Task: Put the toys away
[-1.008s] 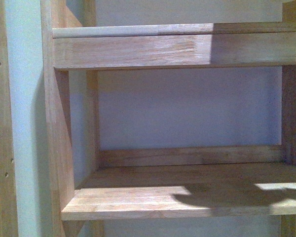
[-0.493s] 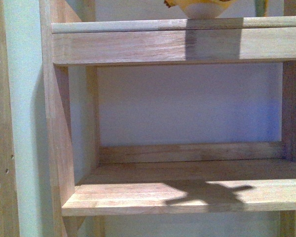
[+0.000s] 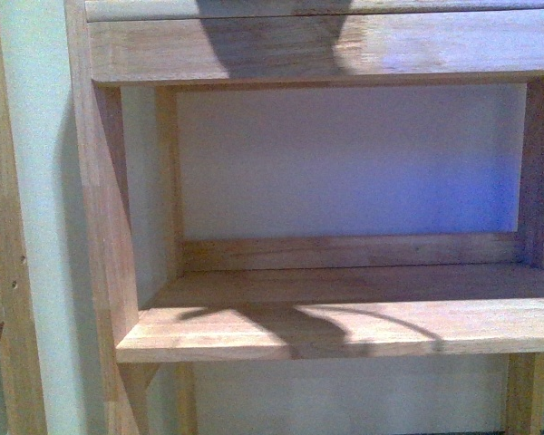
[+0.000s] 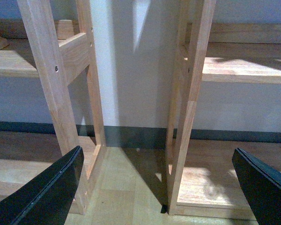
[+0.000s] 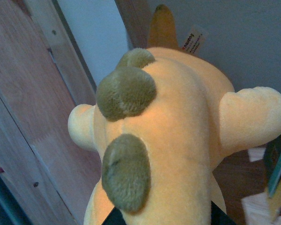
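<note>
Up close, our right claw holds the plush [image 5: 173, 140] beside a wooden shelf [image 3: 344, 331].
We see the orange-yellow plush filling the right wrist view, its olive bumps and white tag [image 5: 193, 40] showing, a wooden upright [image 5: 42, 117] just beside it; whether that claw pinches it we cannot tell. Our left gripper [image 4: 159, 187] is spread wide, facing two shelf posts [image 4: 189, 108] and the floor [image 4: 126, 183].

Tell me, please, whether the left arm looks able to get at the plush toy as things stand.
Probably not: the left hand is open and faces the shelf uprights low near the floor, while the plush toy fills the right wrist view, apparently held there.
</note>
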